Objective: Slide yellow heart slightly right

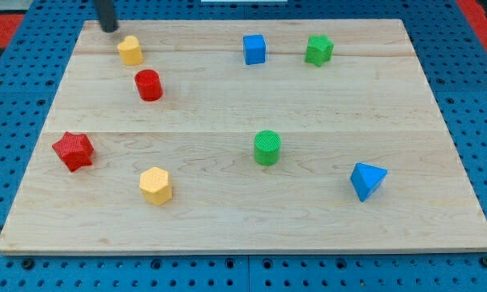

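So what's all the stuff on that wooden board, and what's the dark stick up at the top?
yellow heart: one, yellow, top left
red cylinder: one, red, just below and right of the heart
blue cube: one, blue, top middle
green star: one, green, right of the cube
red star: one, red, left edge
yellow hexagon block: one, yellow, bottom left
green cylinder: one, green, centre
blue triangle: one, blue, bottom right
wooden board: one, pale wood, on a blue pegboard
my tip: one dark rod, up-left of the heart, a small gap between
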Available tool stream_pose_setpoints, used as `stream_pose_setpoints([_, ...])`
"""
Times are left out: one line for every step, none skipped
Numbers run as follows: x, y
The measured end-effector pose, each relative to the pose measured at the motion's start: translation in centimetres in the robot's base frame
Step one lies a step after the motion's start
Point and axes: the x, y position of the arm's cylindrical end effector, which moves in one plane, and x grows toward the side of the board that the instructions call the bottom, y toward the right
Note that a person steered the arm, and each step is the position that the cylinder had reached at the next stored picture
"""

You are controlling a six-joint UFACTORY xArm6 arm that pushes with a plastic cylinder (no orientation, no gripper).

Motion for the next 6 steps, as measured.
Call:
stream_pose_setpoints([0.0, -4.1])
stream_pose_setpoints([0.9, -4.2])
stream_pose_setpoints([2.5, -4.1])
stream_pose_setpoints([4.9, -1.6])
stream_pose_setpoints([6.8, -0.2])
stream_pose_setpoints([7.0, 2.8])
